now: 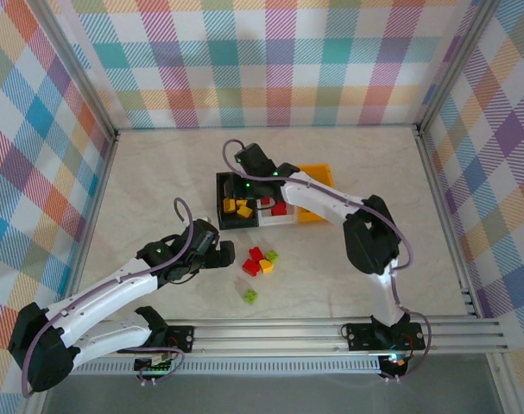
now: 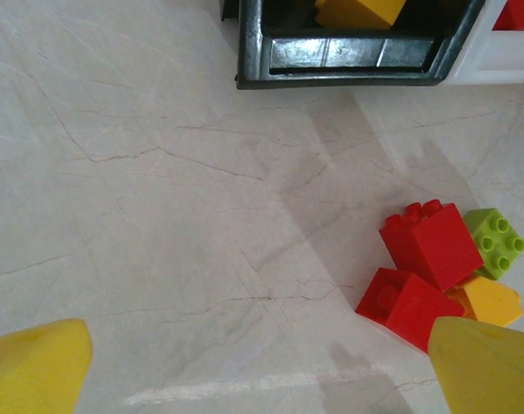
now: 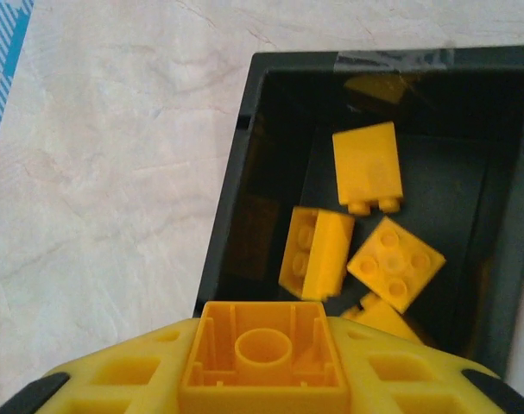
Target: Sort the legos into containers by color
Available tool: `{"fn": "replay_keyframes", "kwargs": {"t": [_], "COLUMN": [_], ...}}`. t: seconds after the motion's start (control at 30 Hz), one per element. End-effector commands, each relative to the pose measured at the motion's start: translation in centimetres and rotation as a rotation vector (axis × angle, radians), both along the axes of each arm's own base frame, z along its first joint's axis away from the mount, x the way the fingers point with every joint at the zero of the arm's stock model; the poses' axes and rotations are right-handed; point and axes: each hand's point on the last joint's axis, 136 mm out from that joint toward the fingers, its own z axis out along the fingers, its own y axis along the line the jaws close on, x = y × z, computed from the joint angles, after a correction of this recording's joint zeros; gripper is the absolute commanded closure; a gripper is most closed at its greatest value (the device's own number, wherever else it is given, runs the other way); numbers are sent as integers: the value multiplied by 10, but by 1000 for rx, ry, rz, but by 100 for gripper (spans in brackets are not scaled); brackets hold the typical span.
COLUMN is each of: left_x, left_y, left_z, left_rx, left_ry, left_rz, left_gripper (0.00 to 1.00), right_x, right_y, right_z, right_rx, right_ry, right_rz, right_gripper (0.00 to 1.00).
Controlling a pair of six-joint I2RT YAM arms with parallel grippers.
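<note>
Four yellow bricks [image 3: 367, 164] lie in the black bin [image 3: 230, 216]; at its edge the right gripper [image 3: 262, 375] clamps a fifth brick [image 3: 262, 345]. Before the bin, the left gripper [image 2: 262, 371] hangs wide open, empty, over bare table [image 2: 158, 216], red bricks [image 2: 430, 241] beside it.

Bright, even overhead light; the desk [image 1: 331, 285] carries only faint, soft-edged shadows. Glare streak on the near wall of the black bin [image 2: 352, 53]. Left claw [image 2: 262, 366] tips blurred at the frame corners; the yellow lego [image 3: 266, 362] in the right claw [image 3: 266, 392] is slightly soft, with the bin interior sharp.
</note>
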Motion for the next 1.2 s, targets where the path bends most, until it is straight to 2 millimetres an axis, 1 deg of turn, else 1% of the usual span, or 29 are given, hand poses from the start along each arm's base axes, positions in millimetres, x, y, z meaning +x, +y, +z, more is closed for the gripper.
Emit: {"fn": "replay_keyframes", "kwargs": {"t": [0.0, 0.07, 0.13, 0.17, 0.23, 0.3, 0.37, 0.5, 0.6, 0.7, 0.83, 0.9, 0.97, 1.07, 1.17], "left_x": [3, 4, 5, 6, 8, 10, 11, 13, 13, 11, 0, -4, -10, -17, -20], "left_y": [-5, -13, -21, -25, -34, -45, -56, -76, -82, -75, -66, -56, -40, -19, -3], "left_z": [4, 4, 2, 1, -2, -6, -14, -30, -43, -56, -71, -79, -86, -84, -70], "left_rx": [-22, -46, -64, -70, -82, -90, -74, -21, 2, 44, 73, 112, 154, 184, 185], "left_ry": [-14, -13, -7, -1, 12, 27, 47, 77, 104, 138, 188, 211, 239, 248, 216], "left_rz": [-25, -51, -79, -95, -122, -155, -188, -246, -256, -234, -234, -215, -183, -137, -107], "left_gripper": [0, 0, 0, 0, 0, 0, 2, 6, 11, 14, 19, 22, 24, 26, 26], "right_x": [10, 17, 20, 20, 17, 10, 1, -18, -31, -42, -49, -50, -51, -51, -52], "right_y": [9, 10, 9, 7, 1, -9, -25, -58, -84, -106, -128, -136, -141, -146, -150], "right_z": [9, 15, 25, 31, 44, 53, 59, 60, 55, 51, 49, 47, 47, 48, 47], "right_rx": [21, 44, 72, 85, 101, 108, 117, 125, 110, 102, 90, 85, 90, 95, 96], "right_ry": [4, 5, -5, -8, -30, -48, -56, -51, -49, -51, -57, -56, -56, -59, -59], "right_rz": [31, 19, 9, 3, -5, -17, -39, -84, -126, -162, -202, -225, -240, -254, -261], "right_gripper": [52, 35, 25, 22, 19, 17, 15, 14, 14, 13, 13, 12, 12, 12, 12]}}
